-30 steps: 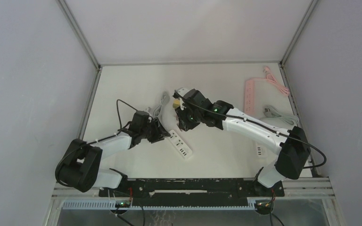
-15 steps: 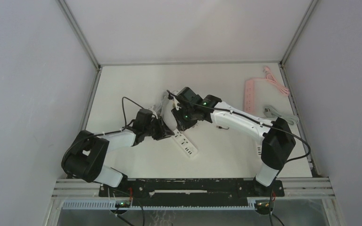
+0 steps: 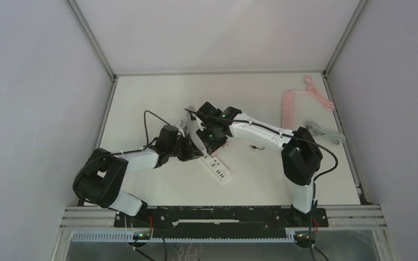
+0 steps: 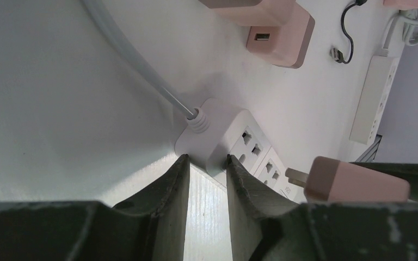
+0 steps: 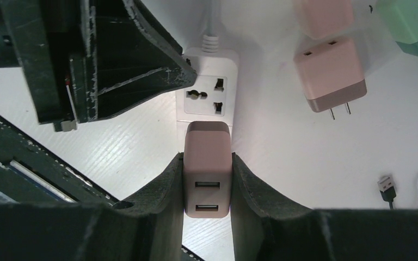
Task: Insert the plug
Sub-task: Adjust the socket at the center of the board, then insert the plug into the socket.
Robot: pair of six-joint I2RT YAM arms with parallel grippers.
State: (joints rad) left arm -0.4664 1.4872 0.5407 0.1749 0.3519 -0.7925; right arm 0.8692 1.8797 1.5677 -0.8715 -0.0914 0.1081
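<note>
As right arm swung left over last second, right gripper [image 5: 207, 163], clenched on pink plug [image 5: 207, 185], arrived directly above white power strip [image 5: 211, 92]. Plug hid second outlet. Prongs still bare in left wrist view, so not yet seated. Left gripper [image 4: 207, 166] closed in on strip end where grey cable [image 4: 141, 70] entered. Its jaws stood narrowly apart at strip corner; hold on it impossible to confirm. Judgement: alignment nearly complete, and straight push into outlet remained, with strip liable to slide unless braced.

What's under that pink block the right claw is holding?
The white power strip lies under the pink charger; one free socket shows beyond. The socket directly beneath is covered. The charger's prongs show, uninserted.
</note>
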